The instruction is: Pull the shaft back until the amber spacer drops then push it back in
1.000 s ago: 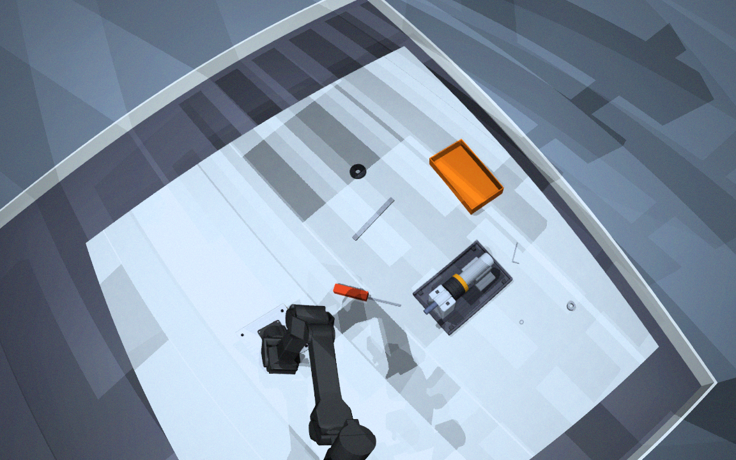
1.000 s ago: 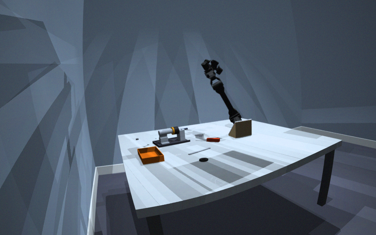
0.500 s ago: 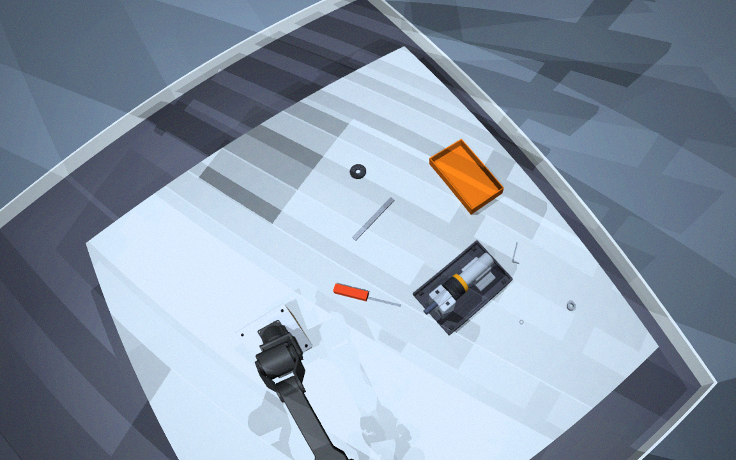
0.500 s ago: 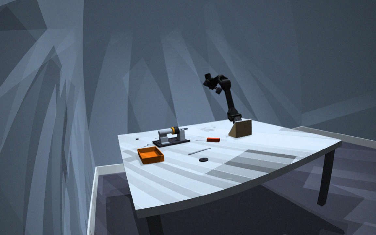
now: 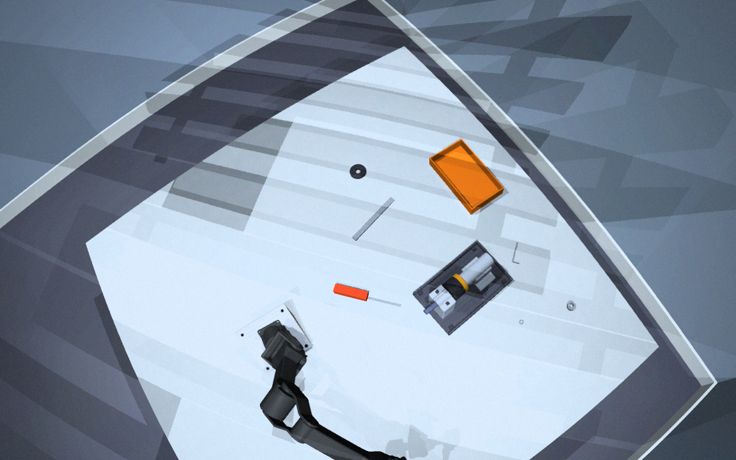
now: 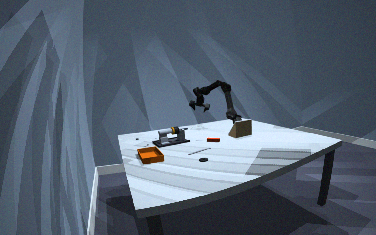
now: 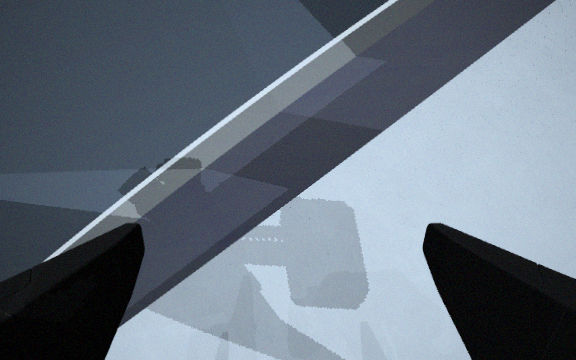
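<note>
The amber spacer sits on the shaft line, against the grey cylindrical housing. Black spacers lie between it and the pale support block; their number cannot be told. The dark shaft end sticks out beyond that block. All stand on a dark base plate. My gripper is open and empty, high above the table, away from the fixture. Its fingers are out of the top view.
An orange tray, a red-handled screwdriver, a flat grey bar and a black ring lie around. A hex key, a nut and a small washer lie near the fixture.
</note>
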Action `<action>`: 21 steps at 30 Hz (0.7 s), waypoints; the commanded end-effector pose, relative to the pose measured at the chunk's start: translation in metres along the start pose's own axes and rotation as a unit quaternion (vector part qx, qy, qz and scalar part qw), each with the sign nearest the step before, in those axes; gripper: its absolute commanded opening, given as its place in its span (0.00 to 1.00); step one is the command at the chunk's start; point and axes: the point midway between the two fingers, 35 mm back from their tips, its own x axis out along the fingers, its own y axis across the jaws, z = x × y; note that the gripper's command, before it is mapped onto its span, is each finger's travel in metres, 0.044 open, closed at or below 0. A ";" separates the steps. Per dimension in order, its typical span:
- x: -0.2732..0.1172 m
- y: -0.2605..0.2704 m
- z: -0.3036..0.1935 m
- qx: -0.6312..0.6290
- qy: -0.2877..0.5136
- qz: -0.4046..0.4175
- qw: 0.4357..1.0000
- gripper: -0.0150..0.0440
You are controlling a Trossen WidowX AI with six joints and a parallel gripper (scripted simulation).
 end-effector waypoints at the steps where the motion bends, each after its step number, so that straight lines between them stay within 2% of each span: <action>1: -0.002 0.024 -0.072 -0.099 0.088 0.012 0.991 1.00; 6: -0.023 0.051 -0.150 -0.217 0.175 0.046 0.959 1.00; 11: -0.062 0.070 -0.224 -0.345 0.244 0.091 0.902 1.00; 16: -0.116 0.078 -0.289 -0.474 0.289 0.143 0.819 1.00; 21: -0.178 0.073 -0.345 -0.604 0.309 0.195 0.708 1.00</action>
